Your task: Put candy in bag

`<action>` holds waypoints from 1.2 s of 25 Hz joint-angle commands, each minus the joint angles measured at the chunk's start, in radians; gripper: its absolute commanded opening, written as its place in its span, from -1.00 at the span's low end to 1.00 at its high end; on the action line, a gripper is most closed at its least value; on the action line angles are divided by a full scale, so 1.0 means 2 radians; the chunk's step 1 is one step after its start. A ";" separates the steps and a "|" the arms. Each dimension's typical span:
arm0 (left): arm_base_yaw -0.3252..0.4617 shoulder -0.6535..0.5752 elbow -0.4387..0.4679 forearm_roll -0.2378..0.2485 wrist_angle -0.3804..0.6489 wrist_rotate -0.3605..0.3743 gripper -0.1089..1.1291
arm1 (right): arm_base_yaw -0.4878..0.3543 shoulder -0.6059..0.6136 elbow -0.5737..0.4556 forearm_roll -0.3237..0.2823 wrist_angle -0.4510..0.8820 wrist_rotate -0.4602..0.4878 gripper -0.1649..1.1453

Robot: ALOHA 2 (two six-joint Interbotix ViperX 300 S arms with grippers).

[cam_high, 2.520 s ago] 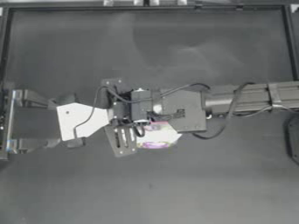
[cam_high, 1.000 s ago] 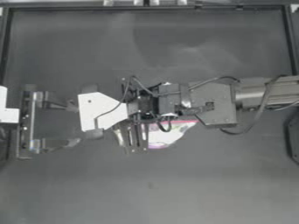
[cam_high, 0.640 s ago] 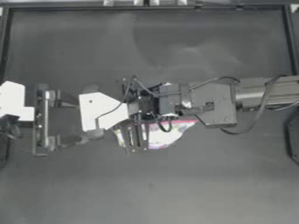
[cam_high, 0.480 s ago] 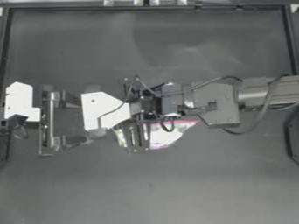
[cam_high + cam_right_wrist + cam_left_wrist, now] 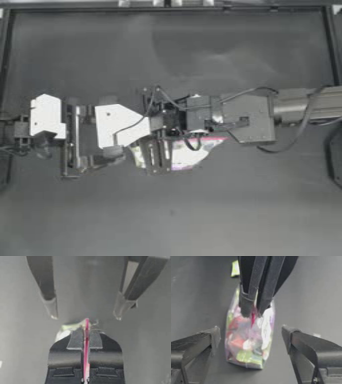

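Observation:
The clear bag (image 5: 188, 154) of colourful sweets lies at the table's middle. Its pink seal strip (image 5: 87, 331) is clamped in my right gripper (image 5: 198, 141), which is shut on that top edge (image 5: 254, 311). My left gripper (image 5: 155, 155) hangs at the bag's left end (image 5: 250, 356), jaws wide open on either side of it and not touching. The right wrist view shows those open left fingers (image 5: 50, 306) beyond the strip. The small yellow-green candy (image 5: 235, 268) lies on the table beyond the right gripper's fingers. I cannot pick it out in the top view.
Both arms meet over the middle of the dark table (image 5: 171, 215). The right arm (image 5: 300, 107) with its looping cables stretches in from the right edge. A raised rim (image 5: 167, 9) runs along the far side.
The left arm has travelled right, bringing its open gripper up to the bag's left end. The right gripper stays shut on the seal strip, almost still.

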 commanded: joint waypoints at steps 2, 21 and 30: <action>0.000 0.008 -0.018 -0.005 0.001 -0.002 0.83 | 0.000 -0.025 -0.007 -0.002 -0.005 0.000 -0.61; 0.002 0.018 -0.024 -0.012 -0.003 -0.002 0.43 | 0.000 -0.025 -0.008 -0.002 -0.011 -0.001 -0.61; 0.002 0.019 -0.024 -0.012 -0.009 -0.001 0.33 | 0.000 -0.025 -0.005 -0.002 -0.015 0.000 -0.61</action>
